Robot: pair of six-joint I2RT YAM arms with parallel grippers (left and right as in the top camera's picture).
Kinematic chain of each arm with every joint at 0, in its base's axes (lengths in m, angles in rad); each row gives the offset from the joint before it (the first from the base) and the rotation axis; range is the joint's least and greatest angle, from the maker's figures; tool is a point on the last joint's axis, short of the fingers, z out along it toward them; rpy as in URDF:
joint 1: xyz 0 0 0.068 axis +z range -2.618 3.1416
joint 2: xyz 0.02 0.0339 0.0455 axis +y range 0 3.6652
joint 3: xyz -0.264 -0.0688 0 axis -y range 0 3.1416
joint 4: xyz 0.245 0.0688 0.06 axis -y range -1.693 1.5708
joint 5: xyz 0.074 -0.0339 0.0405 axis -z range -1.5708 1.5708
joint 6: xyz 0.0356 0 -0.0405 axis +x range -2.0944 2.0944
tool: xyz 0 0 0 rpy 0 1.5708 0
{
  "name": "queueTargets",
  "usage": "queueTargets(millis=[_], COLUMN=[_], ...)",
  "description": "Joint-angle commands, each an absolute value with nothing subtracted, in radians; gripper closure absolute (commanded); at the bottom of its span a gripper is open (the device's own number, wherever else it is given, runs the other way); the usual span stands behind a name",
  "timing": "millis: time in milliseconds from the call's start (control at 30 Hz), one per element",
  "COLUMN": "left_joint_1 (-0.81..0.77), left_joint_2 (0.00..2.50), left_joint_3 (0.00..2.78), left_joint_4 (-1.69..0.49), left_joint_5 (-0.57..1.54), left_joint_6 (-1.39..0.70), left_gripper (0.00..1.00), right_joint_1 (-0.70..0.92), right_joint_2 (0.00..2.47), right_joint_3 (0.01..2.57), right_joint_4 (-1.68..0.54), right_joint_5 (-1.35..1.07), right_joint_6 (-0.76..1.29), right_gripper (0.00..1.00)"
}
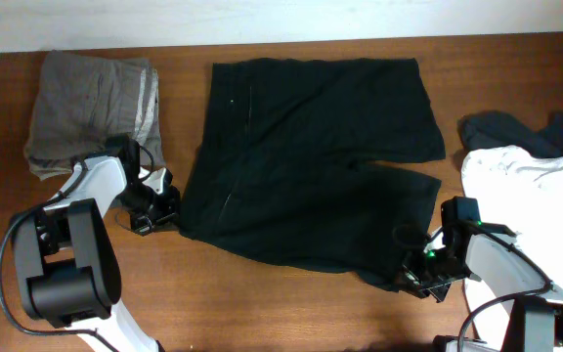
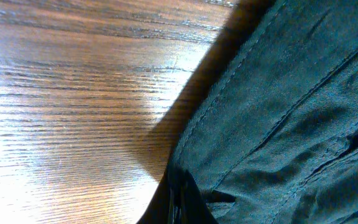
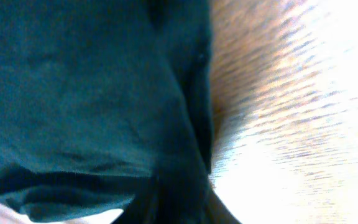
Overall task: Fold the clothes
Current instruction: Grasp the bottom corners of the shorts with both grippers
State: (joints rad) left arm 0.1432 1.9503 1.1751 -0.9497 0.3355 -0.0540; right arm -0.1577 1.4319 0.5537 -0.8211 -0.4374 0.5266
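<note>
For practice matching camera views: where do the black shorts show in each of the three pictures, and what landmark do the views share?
Overhead: black shorts spread mid-table, between a grey folded garment at left and white clothes at right.
Left wrist: black shorts fill the right side, seams showing.
Right wrist: black shorts fill the left side.
Shared landmark: the wooden table, bare beside the shorts' edge in all three.

a folded grey-khaki garment (image 1: pixel 91 103) with a pale stripe lies at the far left corner of the brown wooden worktop (image 1: pixel 262 305).
</note>
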Motion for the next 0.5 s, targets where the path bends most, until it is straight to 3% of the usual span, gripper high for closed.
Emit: queueTargets(millis=[0, 33, 67, 233, 467], left_joint_1=[0.148, 0.150, 0.151, 0.152, 0.152], left_joint_2=[1.954, 1.954, 1.954, 1.954, 1.954], left_joint_3=[1.161, 1.161, 1.161, 1.161, 1.161], left_joint_4=[-0.936, -0.936, -0.936, -0.935, -0.936], left_joint_5=[0.337, 0.337, 0.337, 0.337, 0.337], left_joint_6=[-0.064, -0.064, -0.064, -0.056, -0.056], left_gripper=[0.98, 0.98, 0.98, 0.97, 0.97], right_joint_1=[-0.157, -0.157, -0.157, -0.157, -0.157], right_joint_2=[1.444, 1.443, 1.443, 1.422, 1.196], right_joint_3=[0.550, 0.552, 0.552, 0.552, 0.563], right_joint_4=[-0.839, -0.842, -0.848, -0.924, -0.977], right_joint_5=[-0.408, -0.407, -0.407, -0.413, -0.408], right_joint_6=[0.495, 0.495, 0.495, 0.486, 0.533], right_gripper=[0.78, 0.53, 0.43, 0.40, 0.39])
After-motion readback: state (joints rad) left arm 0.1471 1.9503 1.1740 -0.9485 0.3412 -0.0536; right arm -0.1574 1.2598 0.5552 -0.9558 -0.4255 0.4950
